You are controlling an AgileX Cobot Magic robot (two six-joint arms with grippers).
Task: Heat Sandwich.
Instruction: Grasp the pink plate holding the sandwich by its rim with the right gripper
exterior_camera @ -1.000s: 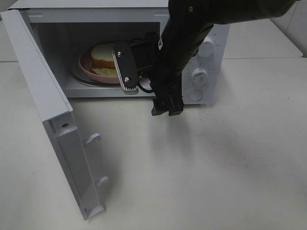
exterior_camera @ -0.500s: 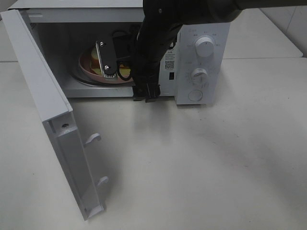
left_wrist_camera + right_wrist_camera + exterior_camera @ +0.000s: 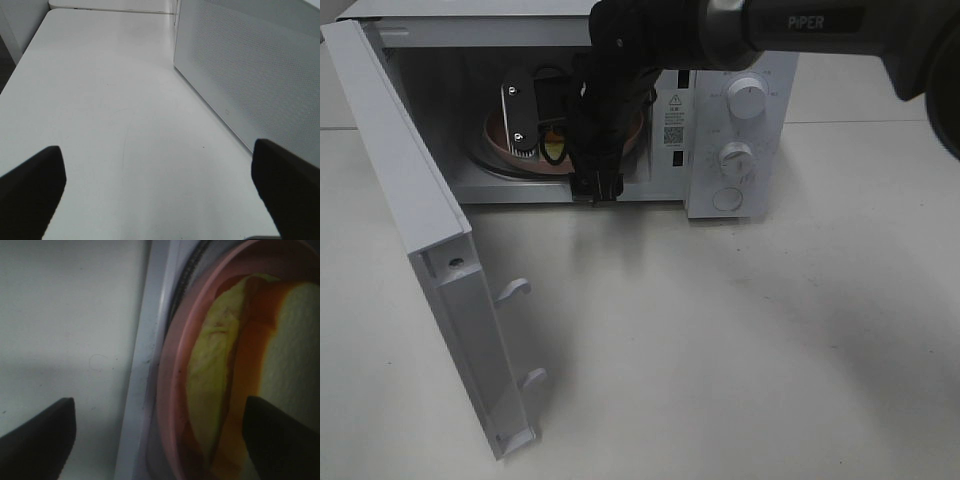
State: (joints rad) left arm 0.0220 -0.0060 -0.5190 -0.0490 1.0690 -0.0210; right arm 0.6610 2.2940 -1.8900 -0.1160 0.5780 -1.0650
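The white microwave (image 3: 740,110) stands at the back with its door (image 3: 410,200) swung wide open. Inside, a pink plate (image 3: 498,142) holds the sandwich, which my right arm mostly hides in the high view. The right wrist view shows the sandwich (image 3: 235,365), toasted bread with yellow-green filling, lying on the plate (image 3: 172,375). My right gripper (image 3: 532,128) is inside the cavity, open, with its fingers spread on either side of the plate's rim and the sandwich (image 3: 160,440). My left gripper (image 3: 160,200) is open and empty above the table.
The open door juts toward the front left, with two latch hooks (image 3: 515,290) on its inner edge. The control panel carries two knobs (image 3: 748,97). In the left wrist view a perforated white microwave panel (image 3: 260,75) stands beside the bare white table (image 3: 100,100).
My right arm has moved left and deeper into the microwave. The gripper went from the cavity's front right to over the plate, now covering most of the sandwich.
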